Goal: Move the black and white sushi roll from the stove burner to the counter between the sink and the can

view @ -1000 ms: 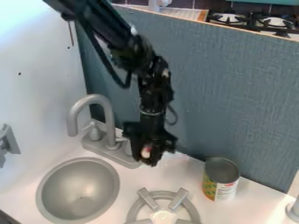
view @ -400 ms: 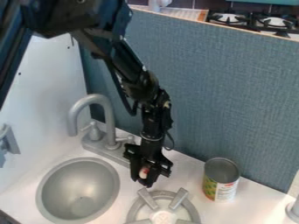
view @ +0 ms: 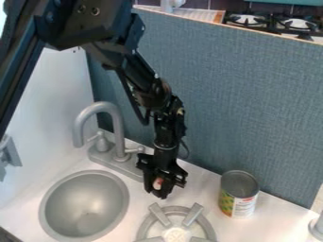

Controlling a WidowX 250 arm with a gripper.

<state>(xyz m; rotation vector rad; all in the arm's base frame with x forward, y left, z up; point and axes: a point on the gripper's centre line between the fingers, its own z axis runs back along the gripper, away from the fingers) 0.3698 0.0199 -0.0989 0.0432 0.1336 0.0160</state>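
The black gripper (view: 160, 189) hangs over the counter between the sink and the stove burner, shut on a small red-and-white thing (view: 157, 183). Most of that thing is hidden by the dark fingers. Just behind and left of the gripper is the grey faucet (view: 118, 130), and the round grey sink (view: 84, 204) lies to its lower left. Below the gripper is the grey burner (view: 178, 223) with its raised prongs. An upright open can (view: 238, 193) with a green, white and red label stands to the right, apart from the gripper.
A tall blue-grey panel (view: 233, 108) rises along the back of the counter, and a white wall (view: 56, 108) stands at the left. At the right edge is a grey fixture (view: 317, 227). A black stove (view: 277, 22) shows behind the panel.
Over the last second the gripper has come down and toward the burner, still with the small thing. More of the arm now covers the upper left. The can has stayed put.
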